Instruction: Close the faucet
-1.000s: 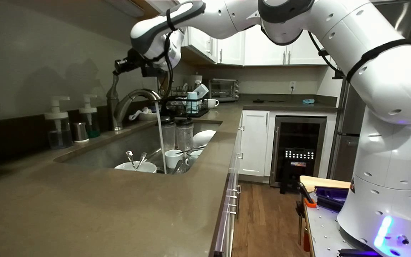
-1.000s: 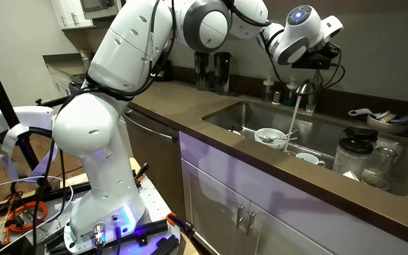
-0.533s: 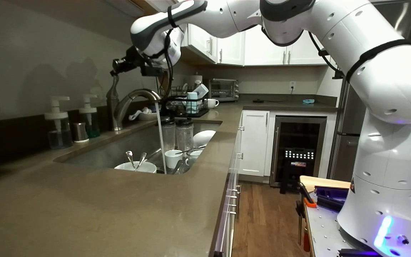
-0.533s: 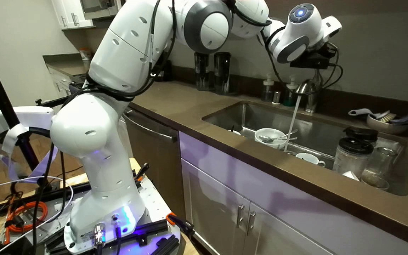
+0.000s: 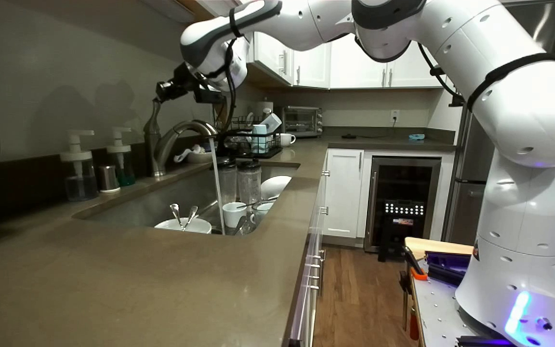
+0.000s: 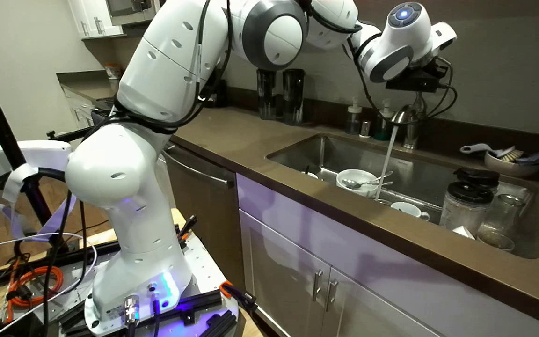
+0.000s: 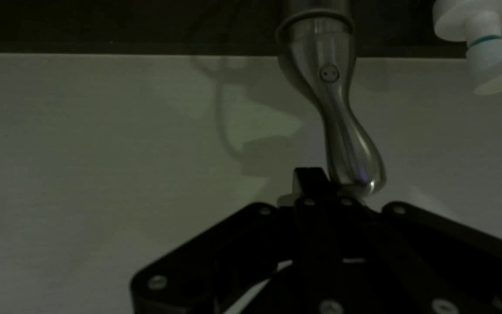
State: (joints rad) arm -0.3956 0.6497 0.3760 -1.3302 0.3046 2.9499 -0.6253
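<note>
Exterior views both show the big white robot arm (image 6: 120, 168) reaching over the long brown counter (image 5: 128, 279). Set into that counter is the metal sink (image 6: 344, 154). The tall grey faucet (image 5: 163, 148) stands on the counter just behind the sink, and its curvy spout (image 5: 193, 125) hangs out over it. Water (image 6: 386, 164) is pouring from the spout in a long thin line, so the main job, making the water stop, is not done yet. Getting to the right place looks done, I think: the black gripper (image 7: 324, 192) is up by the top end of the handle (image 7: 340, 122), the part that gets moved to turn the water off. In the wrist view its fingers (image 7: 310, 181) are together, with no gap that I can see, and they are not wrapped around anything. Their tips sit right beside the end of the handle and look like they touch it, but I can't tell for sure. What is left, as I see it, is the push: the handle has to move until the water stops. Which way it must go, I can't tell from here. My guess is that the job is about half done.
</note>
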